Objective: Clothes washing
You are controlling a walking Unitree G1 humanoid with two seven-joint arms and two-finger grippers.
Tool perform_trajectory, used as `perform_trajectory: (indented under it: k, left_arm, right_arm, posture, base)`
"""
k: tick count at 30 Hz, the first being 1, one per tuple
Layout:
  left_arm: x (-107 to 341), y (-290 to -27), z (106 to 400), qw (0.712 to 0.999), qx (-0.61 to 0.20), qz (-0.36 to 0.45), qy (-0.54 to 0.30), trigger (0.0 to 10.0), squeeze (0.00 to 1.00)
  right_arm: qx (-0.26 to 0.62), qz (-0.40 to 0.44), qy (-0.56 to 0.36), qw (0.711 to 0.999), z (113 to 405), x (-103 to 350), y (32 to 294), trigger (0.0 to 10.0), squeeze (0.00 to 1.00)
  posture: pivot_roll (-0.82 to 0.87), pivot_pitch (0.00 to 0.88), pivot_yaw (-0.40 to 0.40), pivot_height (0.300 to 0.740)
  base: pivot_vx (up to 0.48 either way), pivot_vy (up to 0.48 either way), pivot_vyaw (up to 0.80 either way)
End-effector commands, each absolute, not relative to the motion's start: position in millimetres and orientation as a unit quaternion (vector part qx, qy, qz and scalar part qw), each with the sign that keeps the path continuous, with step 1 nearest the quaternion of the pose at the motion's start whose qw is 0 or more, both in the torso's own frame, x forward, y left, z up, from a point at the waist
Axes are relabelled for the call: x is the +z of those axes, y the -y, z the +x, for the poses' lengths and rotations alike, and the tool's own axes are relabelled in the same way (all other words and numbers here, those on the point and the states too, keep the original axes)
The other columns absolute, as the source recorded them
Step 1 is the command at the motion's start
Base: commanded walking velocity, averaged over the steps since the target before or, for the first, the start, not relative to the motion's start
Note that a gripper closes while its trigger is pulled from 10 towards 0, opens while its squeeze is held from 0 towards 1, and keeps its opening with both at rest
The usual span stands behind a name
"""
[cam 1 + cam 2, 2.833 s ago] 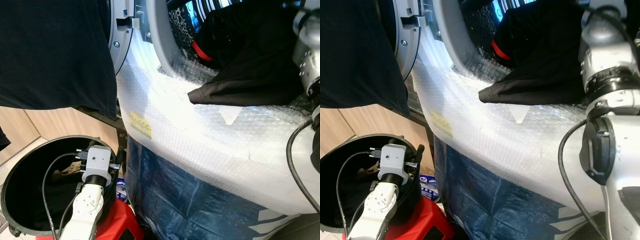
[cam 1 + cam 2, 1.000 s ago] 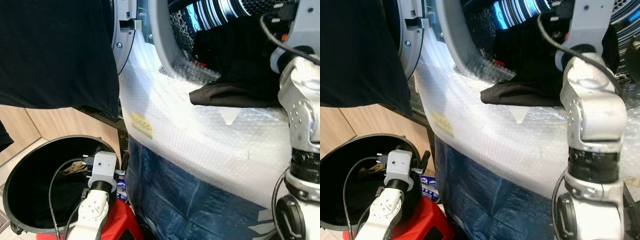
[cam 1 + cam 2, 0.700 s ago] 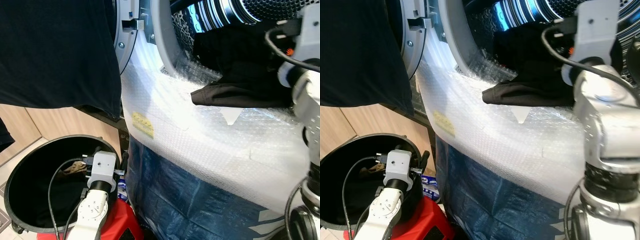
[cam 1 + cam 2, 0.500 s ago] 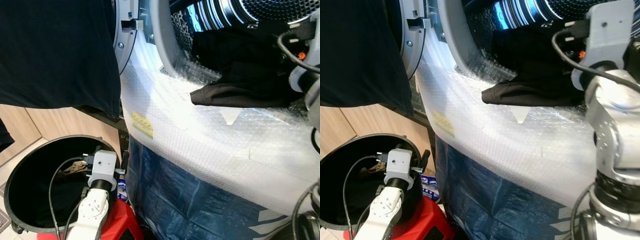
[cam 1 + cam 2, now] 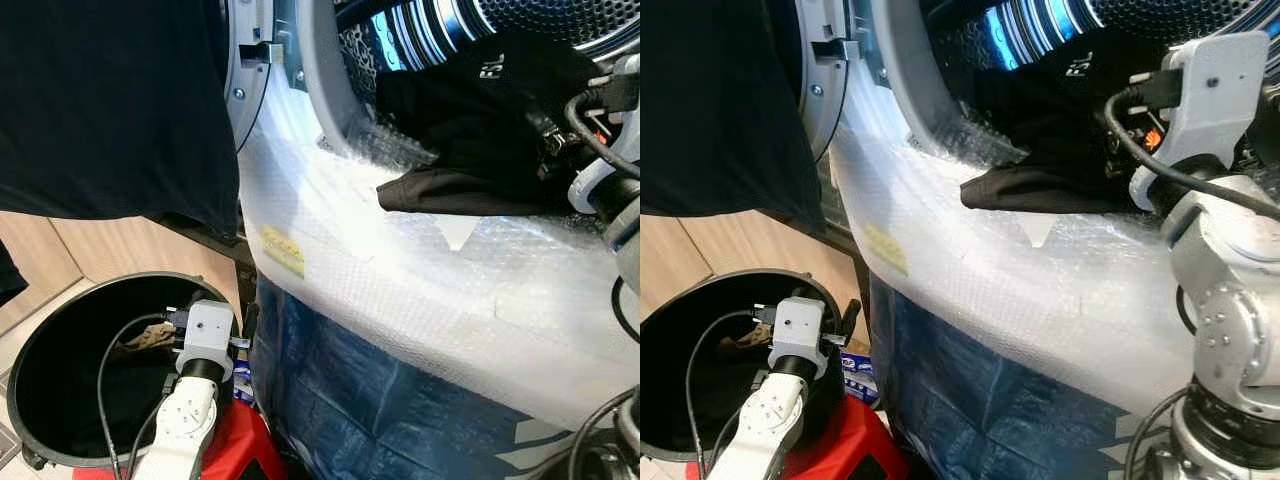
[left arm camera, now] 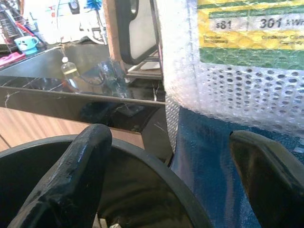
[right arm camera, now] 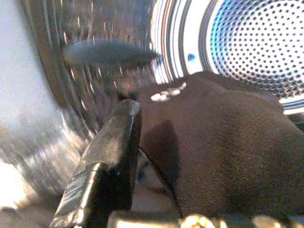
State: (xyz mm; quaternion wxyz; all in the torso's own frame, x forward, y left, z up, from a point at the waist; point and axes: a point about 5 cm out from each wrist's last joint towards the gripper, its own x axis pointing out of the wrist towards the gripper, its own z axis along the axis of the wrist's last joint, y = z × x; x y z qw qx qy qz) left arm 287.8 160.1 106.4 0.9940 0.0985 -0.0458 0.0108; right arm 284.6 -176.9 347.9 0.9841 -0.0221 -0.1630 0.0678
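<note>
My right arm has moved lower, and more of the black garment (image 5: 470, 120) shows, bunched higher in the washer drum (image 5: 560, 25) mouth with its hem draped over the bubble-wrapped lip (image 5: 420, 260). The right gripper (image 7: 142, 156) sits against the cloth; one black finger (image 7: 107, 156) lies beside the fabric, and I cannot tell whether it pinches. The right wrist view adds the drum's perforated back wall (blue-lit). My left gripper (image 6: 166, 175) hangs spread wide over the black bin (image 5: 60, 350); its wrist view reveals the bin rim, a dark countertop (image 6: 71, 90) and an energy label (image 6: 251, 33). A dark cloth (image 5: 110, 100) covers the door.
</note>
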Motion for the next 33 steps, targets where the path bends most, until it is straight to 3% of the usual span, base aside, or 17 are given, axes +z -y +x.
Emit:
perform_trajectory:
  k: [1, 2, 3, 4, 8, 9, 13, 15, 18, 22, 28, 33]
  left_arm:
    - [107, -158, 288, 0.994, 0.006, 0.1, 0.048, 10.0, 0.0]
    - [107, -158, 288, 0.994, 0.006, 0.1, 0.049, 10.0, 0.0]
    - [107, -158, 288, 0.994, 0.006, 0.1, 0.049, 10.0, 0.0]
    - [107, -158, 288, 0.994, 0.006, 0.1, 0.049, 10.0, 0.0]
    - [108, -159, 288, 0.994, 0.006, 0.1, 0.052, 10.0, 0.0]
    - [108, -159, 288, 0.994, 0.006, 0.1, 0.052, 10.0, 0.0]
    - [108, -158, 288, 0.993, 0.003, 0.101, 0.054, 10.0, 0.0]
    - [108, -158, 288, 0.993, 0.003, 0.101, 0.054, 10.0, 0.0]
    - [109, -157, 288, 0.993, 0.003, 0.1, 0.056, 10.0, 0.0]
    - [110, -158, 288, 0.993, 0.002, 0.1, 0.058, 10.0, 0.0]
    - [109, -158, 288, 0.993, 0.001, 0.1, 0.058, 10.0, 0.0]
    - [109, -157, 288, 0.993, 0.0, 0.099, 0.056, 10.0, 0.0]
  right_arm:
    - [0.073, 0.034, 0.176, 0.981, 282, 348, 172, 10.0, 0.98]
    - [0.108, 0.094, 0.169, 0.975, 281, 346, 164, 10.0, 0.91]
    - [0.125, 0.118, 0.164, 0.971, 281, 343, 160, 10.0, 0.0]
    - [0.125, 0.118, 0.164, 0.971, 281, 343, 160, 10.0, 0.0]
    - [0.073, -0.044, 0.159, 0.984, 281, 336, 160, 10.0, 0.0]
    - [0.071, -0.046, 0.162, 0.983, 281, 335, 159, 10.0, 0.0]
    - [0.083, 0.069, 0.137, 0.985, 280, 317, 158, 10.0, 0.0]
    - [0.081, 0.087, 0.128, 0.985, 280, 311, 160, 10.0, 0.0]
    - [0.011, 0.032, 0.086, 0.996, 282, 285, 176, 10.0, 0.0]
    - [-0.006, 0.092, 0.134, 0.987, 279, 289, 179, 10.0, 0.0]
    - [0.013, 0.095, 0.174, 0.98, 268, 295, 171, 10.0, 0.0]
    - [0.071, 0.11, 0.26, 0.957, 252, 320, 164, 10.0, 0.0]
  posture:
    - [-0.03, 0.095, -0.068, 0.74]
    - [-0.03, 0.095, -0.068, 0.74]
    - [-0.02, 0.092, -0.07, 0.74]
    - [-0.02, 0.092, -0.07, 0.74]
    - [-0.02, 0.067, -0.071, 0.74]
    - [-0.02, 0.067, -0.071, 0.74]
    - [-0.01, 0.053, -0.076, 0.74]
    - [-0.01, 0.053, -0.076, 0.74]
    - [-0.01, 0.057, -0.074, 0.74]
    - [-0.01, 0.061, -0.073, 0.74]
    - [-0.02, 0.075, -0.069, 0.74]
    - [-0.03, 0.085, -0.068, 0.74]
  base:
    - [0.0, 0.0, 0.0]
    - [0.0, 0.0, 0.0]
    - [0.0, 0.0, 0.0]
    - [0.0, 0.0, 0.0]
    - [0.0, 0.0, 0.0]
    - [0.0, 0.0, 0.0]
    - [0.0, 0.0, 0.0]
    - [0.0, 0.0, 0.0]
    - [0.0, 0.0, 0.0]
    - [0.0, 0.0, 0.0]
    - [0.0, 0.0, 0.0]
    - [0.0, 0.0, 0.0]
